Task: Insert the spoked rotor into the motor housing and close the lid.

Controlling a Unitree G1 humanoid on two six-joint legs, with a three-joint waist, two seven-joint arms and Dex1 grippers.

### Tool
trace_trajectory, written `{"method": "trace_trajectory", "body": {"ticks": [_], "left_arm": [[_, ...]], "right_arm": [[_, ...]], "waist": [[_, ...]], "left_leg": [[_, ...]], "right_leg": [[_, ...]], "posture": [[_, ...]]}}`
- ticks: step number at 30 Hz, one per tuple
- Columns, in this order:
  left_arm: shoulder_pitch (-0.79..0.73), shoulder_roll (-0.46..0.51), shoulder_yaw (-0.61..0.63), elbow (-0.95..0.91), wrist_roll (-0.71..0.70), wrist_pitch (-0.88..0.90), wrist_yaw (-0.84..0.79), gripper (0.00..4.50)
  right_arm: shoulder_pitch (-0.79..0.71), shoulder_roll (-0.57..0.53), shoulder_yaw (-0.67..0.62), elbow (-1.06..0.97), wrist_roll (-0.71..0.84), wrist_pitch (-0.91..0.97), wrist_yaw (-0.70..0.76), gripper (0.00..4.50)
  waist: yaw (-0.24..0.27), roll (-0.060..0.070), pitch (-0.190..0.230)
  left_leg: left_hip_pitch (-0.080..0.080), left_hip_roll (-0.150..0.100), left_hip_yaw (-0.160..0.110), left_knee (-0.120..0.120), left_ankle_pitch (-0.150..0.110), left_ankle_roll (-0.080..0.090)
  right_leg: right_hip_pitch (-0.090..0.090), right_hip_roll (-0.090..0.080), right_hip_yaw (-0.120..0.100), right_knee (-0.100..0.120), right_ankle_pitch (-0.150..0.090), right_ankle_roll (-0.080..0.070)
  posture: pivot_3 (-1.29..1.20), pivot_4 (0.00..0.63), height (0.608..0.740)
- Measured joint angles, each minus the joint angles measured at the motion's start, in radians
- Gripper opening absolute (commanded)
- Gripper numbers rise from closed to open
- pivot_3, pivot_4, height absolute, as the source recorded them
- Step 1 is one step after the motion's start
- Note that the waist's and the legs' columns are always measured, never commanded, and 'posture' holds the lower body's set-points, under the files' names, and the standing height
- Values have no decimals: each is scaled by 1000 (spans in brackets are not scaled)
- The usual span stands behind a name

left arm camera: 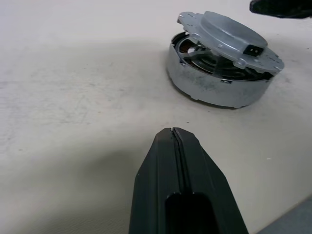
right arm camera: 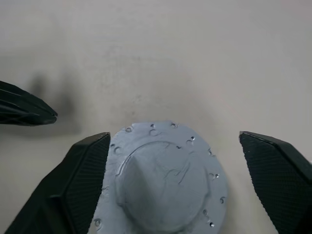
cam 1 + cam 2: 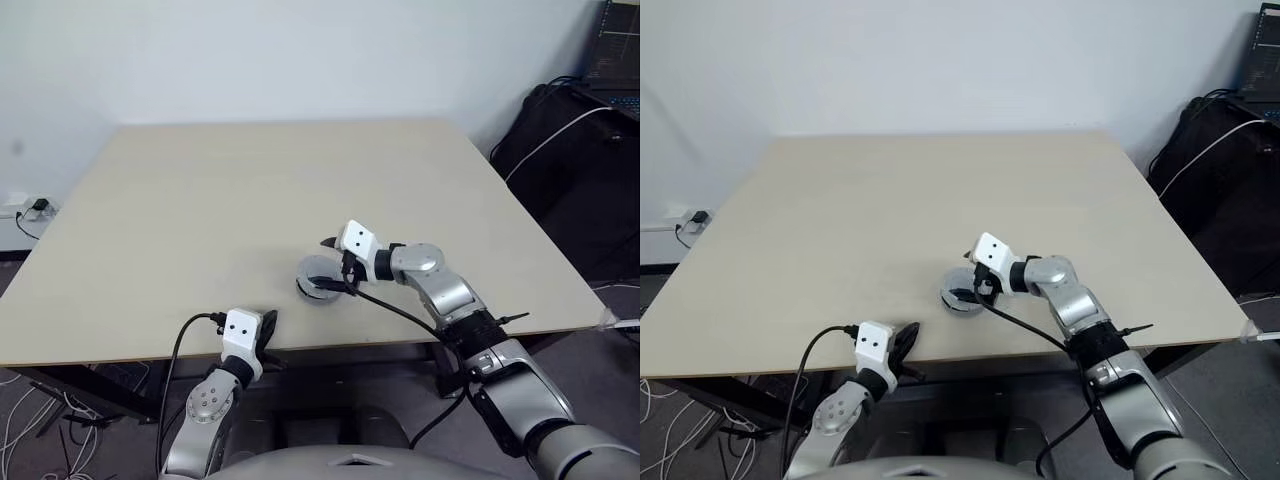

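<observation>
The motor housing [image 1: 214,87], a round silver-walled cup, stands on the table near its front edge. The lid [image 1: 229,36], smooth grey face up, lies on it askew; a gap on one side shows dark, brownish windings inside. The spoked rotor is hidden. My right gripper [image 2: 174,139] hangs just above the lid [image 2: 165,180], open, a finger on either side and nothing held. In the left eye view it sits over the housing [image 3: 318,282]. My left gripper [image 1: 173,134] is shut and empty, low at the table's front edge [image 3: 268,325], short of the housing.
The beige table [image 3: 250,190] stretches far behind and to the left of the housing. A wall socket with cables [image 3: 30,208] sits beyond the table's left side. A black bag with cables [image 3: 575,170] and a laptop [image 3: 615,60] stand to the right.
</observation>
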Motion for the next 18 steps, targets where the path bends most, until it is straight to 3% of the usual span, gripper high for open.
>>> {"method": "trace_trajectory", "body": {"ticks": [18], "left_arm": [[16,-1,4,-16,0,0,23,0]], "right_arm": [[-23,28,0,181,-42,-2,76,4474]], "waist": [[1,1,-1]], "left_leg": [[0,0,0,1,0,0]], "right_leg": [[0,0,0,1,1,0]], "posture": [[0,0,740]]}}
